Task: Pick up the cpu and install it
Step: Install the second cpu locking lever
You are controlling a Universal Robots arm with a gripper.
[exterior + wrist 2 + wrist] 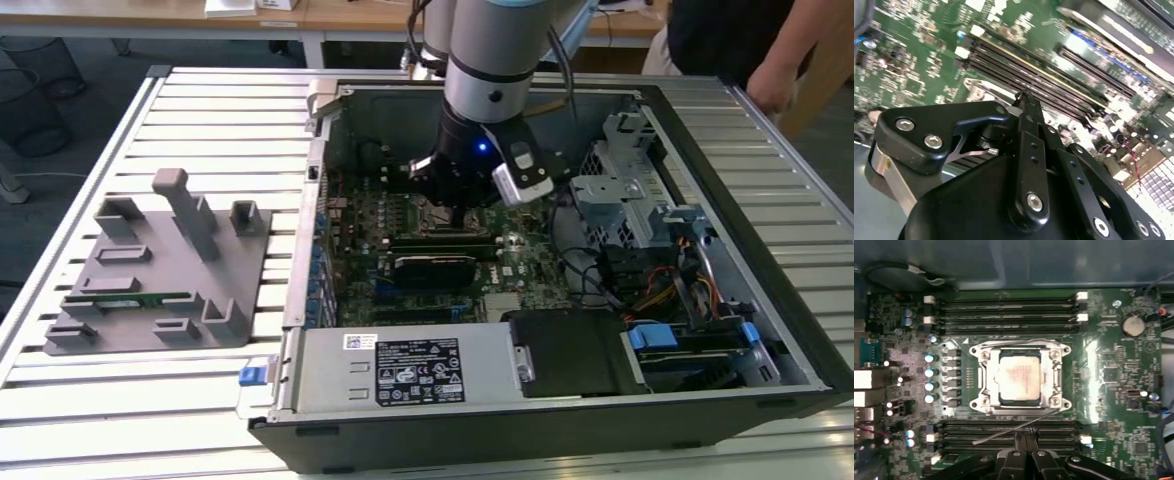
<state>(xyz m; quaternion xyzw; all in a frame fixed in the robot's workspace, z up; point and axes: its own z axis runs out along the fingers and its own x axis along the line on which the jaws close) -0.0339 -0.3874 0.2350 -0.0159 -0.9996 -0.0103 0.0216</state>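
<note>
Silver-topped cpu (1019,379) seated flat inside the socket frame (1020,377) on the green motherboard (1109,390), first wrist view. Placement looks done; thin retention lever (1016,429) lying loose and slanted across the memory slots (1009,432) beside the socket, so latching judged still open. Pincer (1026,436) drawn narrow, fingertips together, gripping nothing; tips over the memory slots just beside the socket, near the lever. Contact with the lever: cannot tell. Second wrist view same story: black fingers (1029,150) closed up, nothing between them, slots underneath. Arm (491,60) reaching near-vertical down into the open computer case (747,300) on the slatted desk (200,100), wrist pointing straight at the board. Grey fixture tray (154,275) sitting on the desk, exterior view's left.
</note>
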